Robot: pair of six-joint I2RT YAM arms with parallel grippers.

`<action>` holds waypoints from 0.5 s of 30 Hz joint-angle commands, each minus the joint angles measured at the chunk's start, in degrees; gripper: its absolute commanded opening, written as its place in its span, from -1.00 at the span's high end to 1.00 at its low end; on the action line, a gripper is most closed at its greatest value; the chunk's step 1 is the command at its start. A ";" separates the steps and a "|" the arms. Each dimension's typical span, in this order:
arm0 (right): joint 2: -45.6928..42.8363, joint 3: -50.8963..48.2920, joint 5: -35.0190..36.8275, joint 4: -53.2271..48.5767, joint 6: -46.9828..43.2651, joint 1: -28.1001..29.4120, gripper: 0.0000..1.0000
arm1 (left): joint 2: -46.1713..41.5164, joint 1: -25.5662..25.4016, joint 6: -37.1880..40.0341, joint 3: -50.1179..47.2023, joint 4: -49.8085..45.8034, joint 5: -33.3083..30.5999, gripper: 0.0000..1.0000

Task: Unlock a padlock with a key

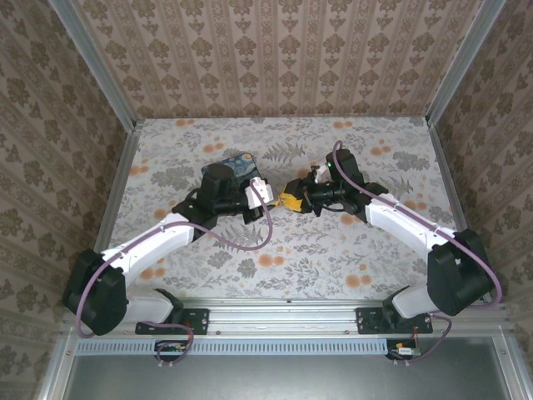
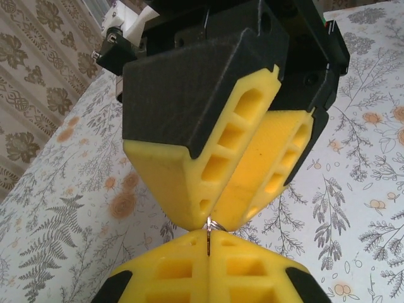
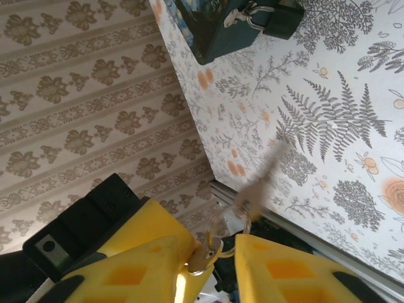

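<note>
The padlock (image 3: 276, 19) is a dark block with a silvery shackle, hanging on a dark blue box (image 3: 205, 28) on the table. My left gripper (image 2: 208, 235) is shut on a thin key (image 2: 207, 243), seen edge-on between its yellow fingers. A key ring (image 2: 217, 223) runs from that key into the tips of my right gripper (image 2: 212, 217), which meets the left one tip to tip. From the right wrist, my right gripper (image 3: 228, 243) is still partly open, closing on the key ring (image 3: 243, 218). A second key (image 3: 262, 180) dangles from it, blurred. Both grippers meet at mid-table (image 1: 290, 202).
The dark blue box (image 1: 237, 164) sits just behind the left wrist. The floral table (image 1: 333, 258) is ringed by patterned walls (image 1: 275, 58). A metal rail (image 1: 283, 305) runs along the near edge by the arm bases.
</note>
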 commanded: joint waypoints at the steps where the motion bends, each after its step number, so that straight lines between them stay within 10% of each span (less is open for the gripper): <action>1: 0.65 -0.92 -1.14 3.20 3.29 0.68 0.52 | -1.71 -0.51 1.40 0.01 2.34 0.83 1.00; 12: 0.03 -3.76 0.12 10.40 8.12 0.92 1.00 | -0.61 -0.40 -4.68 -0.72 4.57 -2.73 0.99; 15: -1.75 -5.91 3.42 12.61 8.51 0.51 1.00 | -0.23 1.14 -13.08 -0.59 3.14 -3.39 0.46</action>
